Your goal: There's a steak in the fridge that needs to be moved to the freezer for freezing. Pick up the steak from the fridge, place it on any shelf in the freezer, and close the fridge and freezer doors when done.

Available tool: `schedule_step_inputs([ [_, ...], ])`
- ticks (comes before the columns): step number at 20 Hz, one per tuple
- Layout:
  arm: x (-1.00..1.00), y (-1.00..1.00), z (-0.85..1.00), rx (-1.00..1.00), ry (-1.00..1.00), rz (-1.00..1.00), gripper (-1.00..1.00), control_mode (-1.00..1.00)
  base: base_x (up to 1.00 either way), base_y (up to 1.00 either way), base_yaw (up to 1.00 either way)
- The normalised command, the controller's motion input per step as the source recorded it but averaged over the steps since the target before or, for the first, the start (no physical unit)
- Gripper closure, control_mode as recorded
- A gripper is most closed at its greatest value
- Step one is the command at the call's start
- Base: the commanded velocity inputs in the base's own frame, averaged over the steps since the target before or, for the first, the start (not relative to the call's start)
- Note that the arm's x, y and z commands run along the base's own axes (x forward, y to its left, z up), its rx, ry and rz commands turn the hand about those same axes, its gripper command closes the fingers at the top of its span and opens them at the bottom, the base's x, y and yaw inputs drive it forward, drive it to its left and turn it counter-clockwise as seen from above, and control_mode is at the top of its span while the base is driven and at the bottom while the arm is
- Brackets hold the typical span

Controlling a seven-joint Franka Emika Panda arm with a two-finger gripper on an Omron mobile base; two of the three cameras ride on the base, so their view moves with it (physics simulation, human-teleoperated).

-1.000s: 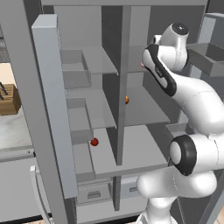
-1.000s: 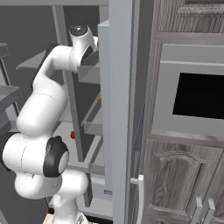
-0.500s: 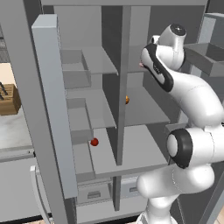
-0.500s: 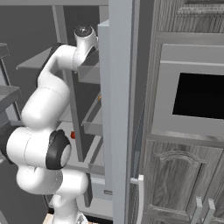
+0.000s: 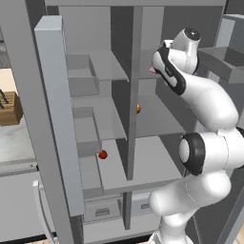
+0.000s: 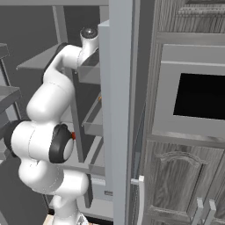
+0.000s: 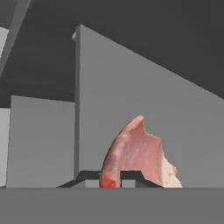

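The steak (image 7: 139, 152), a pink raw slab with a red rim, stands up between my two dark fingertips (image 7: 89, 176), and my gripper (image 7: 110, 178) is shut on it. In the left base view a pink edge of the steak (image 5: 153, 70) peeks out beside my hand. The hand is high in the right-hand compartment, just right of the central divider (image 5: 131, 95) and level with the upper shelf (image 5: 107, 64) of the left compartment. The arm hides the fingers there.
Both doors stand open: the left door (image 5: 57, 119) and the right door (image 6: 121, 110). A red round item (image 5: 102, 154) lies on a lower left shelf, an orange one (image 5: 138, 108) by the divider. Drawers (image 5: 102, 212) sit below. An oven (image 6: 200, 96) is beside the cabinet.
The whole arm has shifted slightly; the steak stays in the gripper at the same height.
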Motion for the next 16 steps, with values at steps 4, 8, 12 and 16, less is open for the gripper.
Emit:
schedule_step_inputs([
  [4, 0.36, -0.03, -0.10, -0.01, 0.00, 0.05, 1.00, -1.00, 0.00, 0.00, 0.00],
  [8, 0.31, -0.16, -0.02, 0.00, 0.00, 0.07, 1.00, -1.00, 0.00, 0.00, 0.00],
  [12, 0.37, -0.06, -0.07, 0.00, 0.00, 0.06, 1.00, -1.00, 0.00, 0.00, 0.00],
  [16, 0.38, 0.00, -0.08, 0.00, 0.00, 0.05, 1.00, -1.00, 0.00, 0.00, 0.00],
])
